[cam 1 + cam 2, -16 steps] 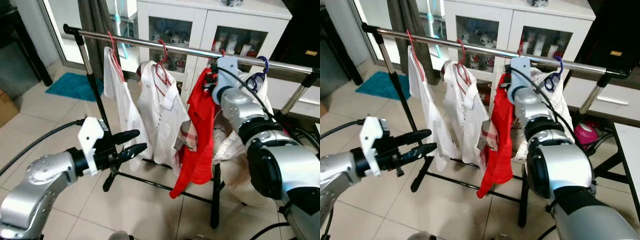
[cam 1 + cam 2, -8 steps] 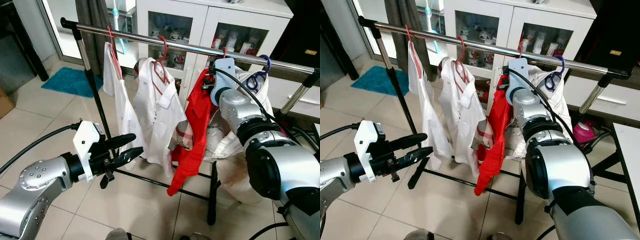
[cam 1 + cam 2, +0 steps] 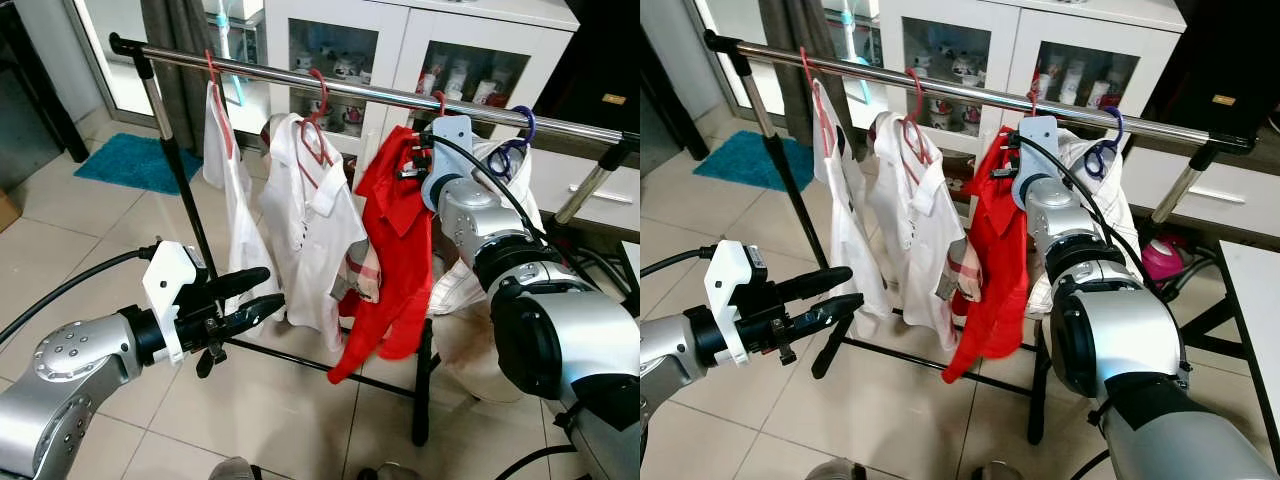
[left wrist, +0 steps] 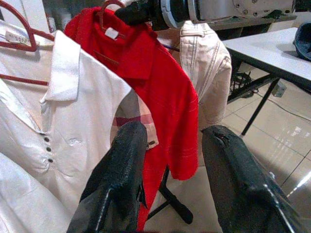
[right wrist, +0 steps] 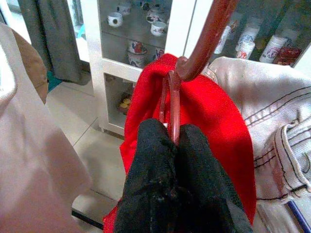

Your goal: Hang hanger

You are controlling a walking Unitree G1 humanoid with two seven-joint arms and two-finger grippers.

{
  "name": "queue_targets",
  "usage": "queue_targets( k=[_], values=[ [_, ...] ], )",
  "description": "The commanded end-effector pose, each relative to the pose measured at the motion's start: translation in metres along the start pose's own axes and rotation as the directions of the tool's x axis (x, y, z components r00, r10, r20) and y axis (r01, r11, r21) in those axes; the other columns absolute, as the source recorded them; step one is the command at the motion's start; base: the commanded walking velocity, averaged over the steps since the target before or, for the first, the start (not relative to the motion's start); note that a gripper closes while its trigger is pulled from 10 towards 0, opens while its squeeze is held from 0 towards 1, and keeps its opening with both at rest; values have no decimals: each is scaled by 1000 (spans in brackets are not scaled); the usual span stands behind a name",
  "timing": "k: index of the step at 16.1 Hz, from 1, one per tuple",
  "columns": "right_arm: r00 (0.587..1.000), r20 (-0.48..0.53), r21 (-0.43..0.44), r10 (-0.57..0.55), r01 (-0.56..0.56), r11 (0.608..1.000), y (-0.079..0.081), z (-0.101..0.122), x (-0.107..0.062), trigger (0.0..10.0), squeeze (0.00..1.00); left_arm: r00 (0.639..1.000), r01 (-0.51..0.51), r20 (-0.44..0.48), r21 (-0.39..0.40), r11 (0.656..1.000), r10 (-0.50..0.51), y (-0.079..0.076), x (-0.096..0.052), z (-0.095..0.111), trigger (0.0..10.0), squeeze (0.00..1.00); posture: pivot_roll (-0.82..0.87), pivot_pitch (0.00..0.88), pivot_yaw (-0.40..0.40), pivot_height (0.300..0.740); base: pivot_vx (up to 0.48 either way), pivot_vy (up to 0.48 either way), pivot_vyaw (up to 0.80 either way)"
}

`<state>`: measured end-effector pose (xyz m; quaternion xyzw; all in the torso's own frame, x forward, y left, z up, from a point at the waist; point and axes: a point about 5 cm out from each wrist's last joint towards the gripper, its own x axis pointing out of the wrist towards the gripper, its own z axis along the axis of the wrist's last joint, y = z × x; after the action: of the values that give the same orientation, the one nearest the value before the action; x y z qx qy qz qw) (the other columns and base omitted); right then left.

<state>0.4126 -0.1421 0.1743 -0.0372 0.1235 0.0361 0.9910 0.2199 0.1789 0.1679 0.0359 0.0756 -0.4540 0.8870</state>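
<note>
Right claw (image 5: 172,145): black fingers clamped on a dark red hanger (image 5: 170,104), red shirt (image 3: 395,260) draped just below it. Beside that, a cream jacket (image 5: 272,145) on a blue hanger (image 3: 520,140). Left claw (image 4: 170,160): black, open, facing a white polo (image 4: 73,136) with a check-pattern sleeve lining (image 4: 129,116). Rail (image 3: 300,82) chrome, rack legs (image 3: 420,390) black. Mat (image 3: 125,162) teal, floor (image 3: 290,420) beige tile, cabinet (image 3: 400,30) white.

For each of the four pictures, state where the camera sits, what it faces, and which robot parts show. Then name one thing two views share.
Left eye view: head, facing down at the clothes rail; both silver arms show.
Right eye view: head, same scene.
Left wrist view: behind the open left gripper, facing the red shirt.
Right wrist view: behind the right gripper, shut on the red hanger.
Shared: the red shirt appears in all four.
</note>
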Motion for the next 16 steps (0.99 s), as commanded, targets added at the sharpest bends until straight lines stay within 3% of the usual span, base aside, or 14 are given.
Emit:
queue_targets(
  k=[1, 6, 11, 16],
  values=[
    [1000, -17, 8, 10, -10, 1000, 2, -4, 0, 0, 0, 1000, -5, 2, 15, 1000, 5, 0, -1, 4, 10000, 0, 96, 74, -45, 740, 0, 0, 0],
    [999, 25, 37, 27, -28, 999, 5, 3, 0, 0, 0, 999, -49, 12, 12, 999, 49, 8, 5, 1, 10000, 0, 93, 0, -21, 740, 0, 0, 0],
    [990, 138, -9, 44, -43, 999, 2, 22, -1, 0, 0, 968, -251, 6, -13, 968, 251, 24, 22, -6, 10000, 0, 75, 0, -23, 740, 0, 0, 0],
    [958, 280, -16, 65, -63, 998, -3, 37, -8, 0, 0, 939, -342, 35, -34, 939, 343, 31, 39, -12, 10000, 0, 36, 0, -30, 740, 0, 0, 0]
  ],
)
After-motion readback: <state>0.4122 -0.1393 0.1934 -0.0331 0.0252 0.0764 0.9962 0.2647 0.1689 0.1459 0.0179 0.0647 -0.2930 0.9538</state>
